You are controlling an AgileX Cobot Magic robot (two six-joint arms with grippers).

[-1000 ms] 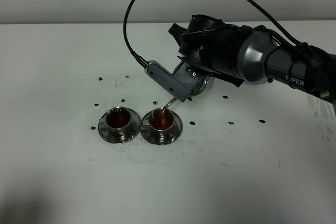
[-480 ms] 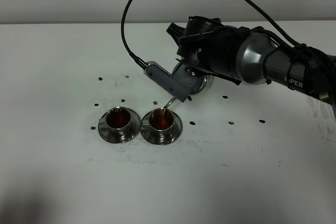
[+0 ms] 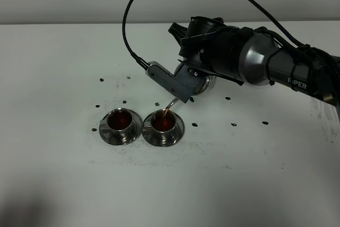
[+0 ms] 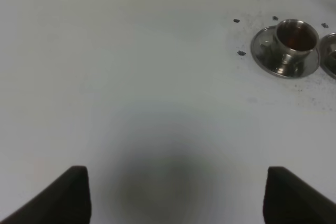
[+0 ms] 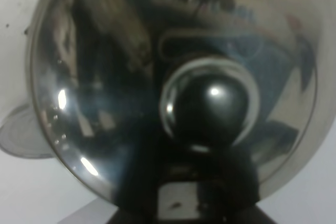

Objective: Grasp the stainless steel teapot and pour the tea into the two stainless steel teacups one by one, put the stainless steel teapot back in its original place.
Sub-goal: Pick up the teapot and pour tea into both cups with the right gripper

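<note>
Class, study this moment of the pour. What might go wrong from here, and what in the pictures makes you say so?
1. Overflow: the teacup under the spout already holds tea, and the stainless steel teapot, in the right gripper, is tipped over it; pouring on may flood its saucer.
2. Knock: the filled teacup stands right beside; a low spout swinging back might clip either cup and slop tea.
</note>
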